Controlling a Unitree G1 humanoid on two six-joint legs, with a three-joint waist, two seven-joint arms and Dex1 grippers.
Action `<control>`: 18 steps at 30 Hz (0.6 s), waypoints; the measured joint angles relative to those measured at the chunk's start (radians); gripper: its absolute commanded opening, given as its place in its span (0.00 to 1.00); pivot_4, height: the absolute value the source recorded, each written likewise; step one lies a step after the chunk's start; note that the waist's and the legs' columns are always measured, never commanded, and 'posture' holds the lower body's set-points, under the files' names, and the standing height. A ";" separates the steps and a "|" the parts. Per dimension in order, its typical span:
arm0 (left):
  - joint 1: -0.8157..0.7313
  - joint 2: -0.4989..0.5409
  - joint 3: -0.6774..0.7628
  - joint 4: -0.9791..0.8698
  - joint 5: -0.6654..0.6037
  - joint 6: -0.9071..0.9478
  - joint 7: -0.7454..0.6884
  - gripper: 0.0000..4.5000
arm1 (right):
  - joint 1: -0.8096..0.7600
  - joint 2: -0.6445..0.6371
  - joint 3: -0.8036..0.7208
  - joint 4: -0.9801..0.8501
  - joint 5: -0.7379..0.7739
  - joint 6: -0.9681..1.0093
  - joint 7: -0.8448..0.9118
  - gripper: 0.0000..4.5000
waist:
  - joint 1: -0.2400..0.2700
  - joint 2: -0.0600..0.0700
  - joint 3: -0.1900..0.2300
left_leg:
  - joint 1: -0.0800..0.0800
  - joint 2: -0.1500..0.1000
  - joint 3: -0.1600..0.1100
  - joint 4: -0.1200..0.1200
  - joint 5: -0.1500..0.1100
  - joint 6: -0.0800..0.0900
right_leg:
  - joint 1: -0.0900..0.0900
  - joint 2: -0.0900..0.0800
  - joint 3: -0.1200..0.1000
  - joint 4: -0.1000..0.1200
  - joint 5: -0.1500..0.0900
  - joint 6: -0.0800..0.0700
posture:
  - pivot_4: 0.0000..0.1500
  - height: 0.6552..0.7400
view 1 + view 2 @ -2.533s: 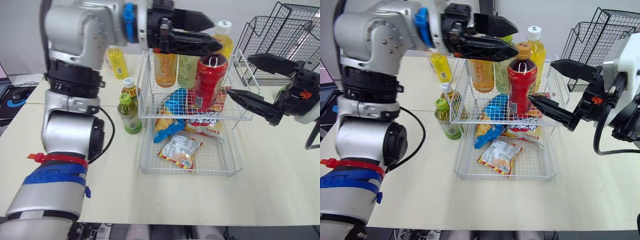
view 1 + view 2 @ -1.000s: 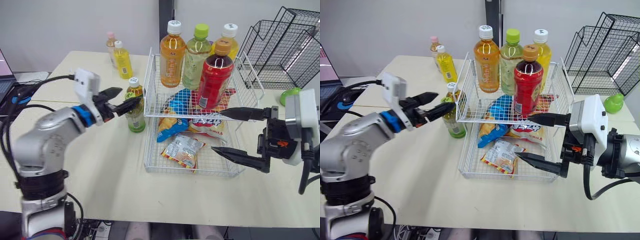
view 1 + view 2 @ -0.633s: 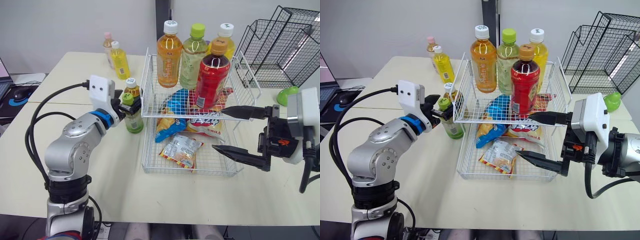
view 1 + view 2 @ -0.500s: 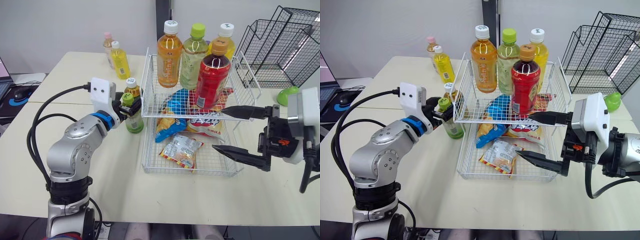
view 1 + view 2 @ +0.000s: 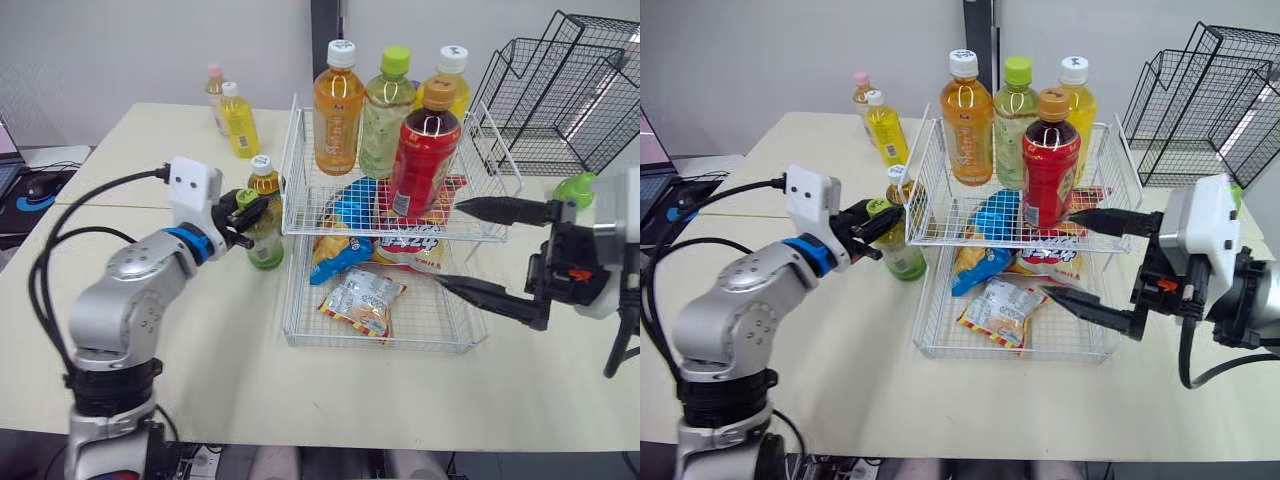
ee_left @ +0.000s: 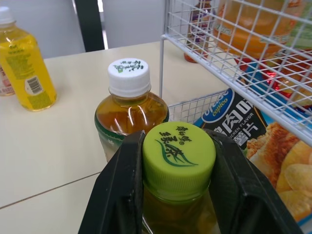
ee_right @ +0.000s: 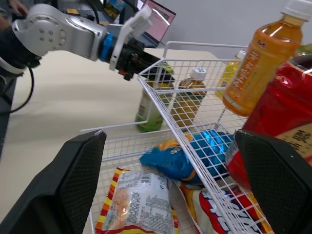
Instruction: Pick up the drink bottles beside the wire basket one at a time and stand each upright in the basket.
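While the left gripper [image 5: 246,207] is pinched on the cap and neck of the green-capped tea bottle [image 6: 178,156], one black finger on each side, that bottle stands on the table [image 5: 300,390] just left of the wire basket [image 5: 380,345].

Bottles on the upper tier, upright: four.
- orange bottle [image 5: 337,115], white cap, far left
- pale green bottle [image 5: 385,120], green cap, far middle
- yellow bottle [image 5: 452,62], white cap, far right
- red bottle [image 5: 422,160], brown cap, near right

Bottles left of the basket: two. The green-capped tea bottle is one. The white-capped amber bottle [image 6: 129,109] stands just behind it, on its far side.

Bottles at the far left of the table, well apart from the basket: two, the small yellow bottle [image 5: 237,122] and the pink-capped bottle [image 5: 214,88].

Snack bags on the lower tier: three that can be counted, the blue bag [image 5: 340,235], the red-and-white bag [image 5: 410,245] and the yellow-and-red packet [image 5: 362,302].

Black wire racks [image 5: 560,90], far right: stacked, count unclear.

The right gripper [image 5: 450,243] is spread wide at the basket's right side, with one finger by the upper tier and one over the lower tier.

Change against half a second ago: the left elbow has swung left, and the green cap now leans slightly left. The bottle's base is in the same spot. The right gripper has drawn a little to the right. The basket contents are unchanged.
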 measured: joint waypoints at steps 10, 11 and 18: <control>-0.652 0.350 0.013 0.461 -0.172 0.155 -0.345 0.31 | 0.032 -0.020 -0.062 0.033 -0.012 0.003 0.053 1.00 | -0.001 -0.003 0.002 | -0.001 -0.001 0.000 -0.001 0.000 0.000 | 0.000 0.000 -0.001 -0.002 0.000 0.000 | 1.00 0.95; -0.742 0.353 -0.016 0.520 -0.169 0.166 -0.379 0.31 | 0.033 -0.020 -0.064 0.033 -0.013 0.003 0.054 1.00 | 0.002 -0.003 0.002 | -0.001 -0.001 0.000 -0.001 0.000 0.000 | -0.001 0.000 -0.002 -0.002 0.000 0.000 | 1.00 0.95; -1.059 0.229 -0.191 0.728 -0.155 0.218 -0.556 0.31 | 0.031 -0.021 -0.067 0.029 -0.020 0.003 0.032 1.00 | 0.002 -0.003 0.002 | -0.001 -0.001 0.000 0.000 0.000 0.000 | 0.000 0.000 -0.001 -0.001 0.000 0.000 | 1.00 0.95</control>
